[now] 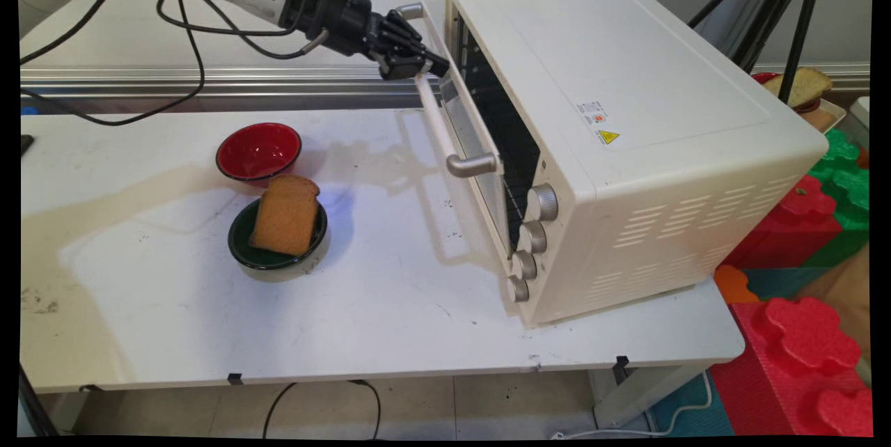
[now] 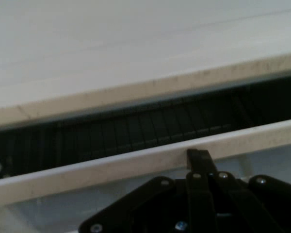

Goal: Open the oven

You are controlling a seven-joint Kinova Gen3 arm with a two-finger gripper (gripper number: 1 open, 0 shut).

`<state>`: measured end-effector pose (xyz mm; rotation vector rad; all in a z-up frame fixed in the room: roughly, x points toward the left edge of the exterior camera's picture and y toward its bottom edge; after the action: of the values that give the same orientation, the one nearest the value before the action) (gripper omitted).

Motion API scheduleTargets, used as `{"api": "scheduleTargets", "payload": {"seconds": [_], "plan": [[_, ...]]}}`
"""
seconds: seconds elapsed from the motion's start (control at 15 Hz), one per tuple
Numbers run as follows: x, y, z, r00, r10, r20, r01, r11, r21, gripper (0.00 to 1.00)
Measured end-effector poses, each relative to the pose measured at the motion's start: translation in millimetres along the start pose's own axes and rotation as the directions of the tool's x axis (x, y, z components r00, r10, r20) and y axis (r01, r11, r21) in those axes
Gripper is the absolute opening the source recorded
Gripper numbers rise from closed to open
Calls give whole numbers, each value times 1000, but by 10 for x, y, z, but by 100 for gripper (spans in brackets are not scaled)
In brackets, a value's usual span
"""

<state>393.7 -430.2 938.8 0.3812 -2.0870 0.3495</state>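
Observation:
A cream toaster oven (image 1: 626, 85) stands on the right of the white table (image 1: 390, 308), its door (image 1: 480, 175) a little ajar at the top. My gripper (image 1: 424, 64) is shut, and its tips rest against the door's upper edge, just behind the long handle (image 1: 437, 120). From the hand view, the closed gripper (image 2: 198, 156) touches the door's pale top rim (image 2: 111, 170). Through the gap beyond it shows the dark wire rack (image 2: 136, 131), under the oven's top (image 2: 136, 48). Nothing is held between the fingers.
A red bowl (image 1: 258, 150) sits left of the oven. In front of it a slice of bread (image 1: 285, 216) leans in a dark green bowl (image 1: 240, 241). Several knobs (image 1: 532, 237) line the oven's front. Red and green foam blocks (image 1: 800, 335) and black tripod legs (image 1: 800, 15) stand off the table's right.

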Motion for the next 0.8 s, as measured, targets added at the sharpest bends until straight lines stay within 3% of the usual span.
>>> {"api": "scheduleTargets", "payload": {"seconds": [0.8], "plan": [[-464, 78, -315, 996, 22, 82, -22, 1000, -9, 0]]}}
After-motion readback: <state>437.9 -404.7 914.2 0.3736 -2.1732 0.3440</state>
